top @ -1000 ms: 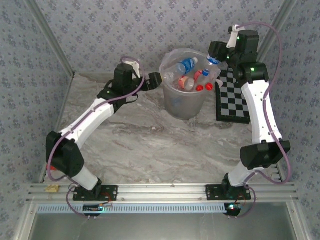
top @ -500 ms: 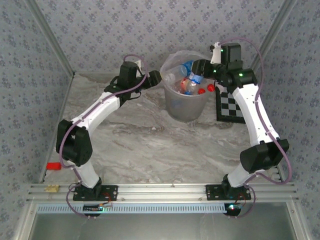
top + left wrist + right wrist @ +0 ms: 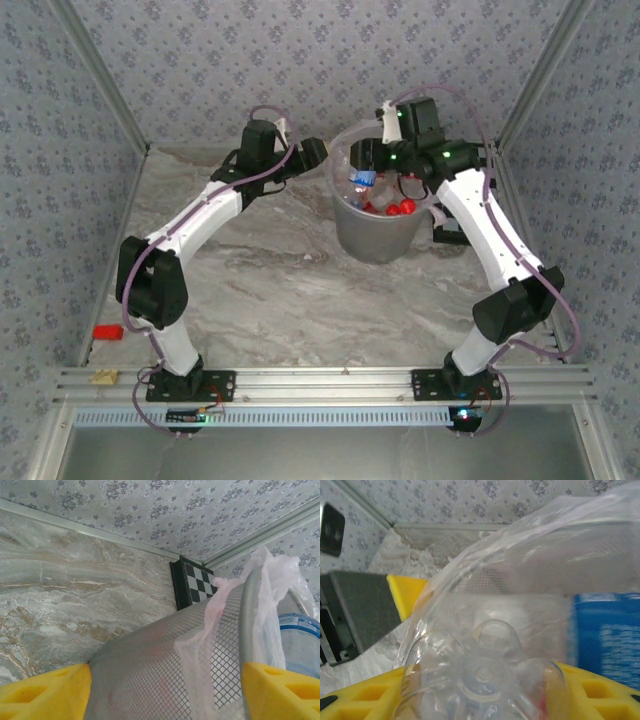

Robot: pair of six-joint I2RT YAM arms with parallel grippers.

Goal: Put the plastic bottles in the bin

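Observation:
The grey mesh bin [image 3: 380,225], lined with a clear bag, stands at the back of the table with several plastic bottles [image 3: 398,207] inside, red caps showing. My right gripper [image 3: 366,162] hangs over the bin's mouth, shut on a clear bottle [image 3: 485,680] whose ribbed base faces the wrist camera between the yellow fingers [image 3: 360,697]. A blue-labelled bottle [image 3: 607,640] lies beyond it. My left gripper [image 3: 314,152] is at the bin's left rim, open, with the mesh wall [image 3: 150,675] and bag edge [image 3: 220,620] between its wide-apart fingers [image 3: 45,692].
A black-and-white checkerboard [image 3: 195,582] lies right of the bin, mostly behind my right arm in the top view. A small red object [image 3: 107,332] sits at the table's left edge. Wallpapered walls close in behind and beside the bin.
My right arm swung left, carrying its bottle from beside the bin to over its mouth. The bin shifted slightly towards the near right. The left gripper stayed at the rim.

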